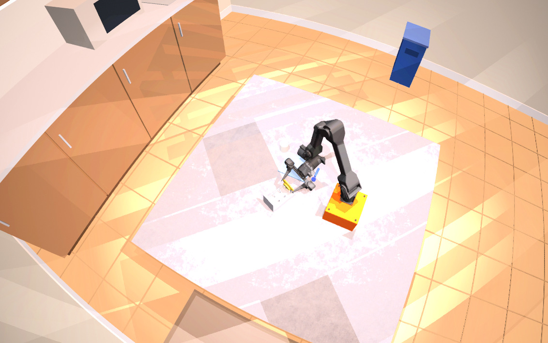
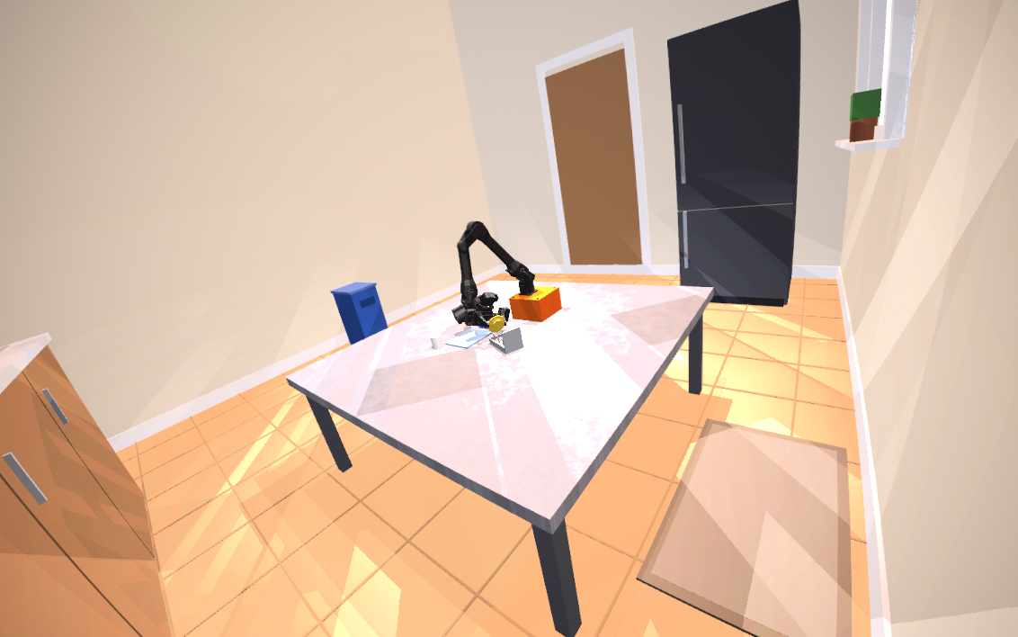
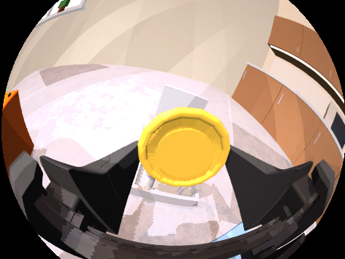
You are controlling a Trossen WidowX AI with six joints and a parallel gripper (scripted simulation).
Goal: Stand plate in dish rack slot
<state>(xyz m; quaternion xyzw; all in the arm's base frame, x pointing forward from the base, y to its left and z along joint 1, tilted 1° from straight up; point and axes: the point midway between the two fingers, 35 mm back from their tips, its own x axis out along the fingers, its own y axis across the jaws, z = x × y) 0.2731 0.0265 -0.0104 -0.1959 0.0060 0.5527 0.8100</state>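
The yellow plate (image 1: 288, 185) (image 2: 496, 323) (image 3: 184, 154) is roughly upright, held by opposite sides of its rim. My gripper (image 1: 287, 186) (image 3: 183, 148) is shut on it, with one finger at each side. The dish rack is a low light frame with small pegs and a tall grey end panel (image 1: 268, 202) (image 2: 513, 341) (image 3: 183, 98). In the top and exterior views the plate is at the rack's end away from that panel. In the wrist view it covers the middle of the rack. Whether its lower edge is between rails or above them is not clear.
A light blue sheet (image 2: 465, 340) (image 3: 232, 233) lies under and beside the gripper. A white cup (image 1: 284, 147) (image 2: 437, 342) stands beyond it. A blue utensil (image 1: 317, 172) lies between the gripper and the arm's orange base (image 1: 339, 221) (image 2: 536, 306) (image 3: 16, 128).
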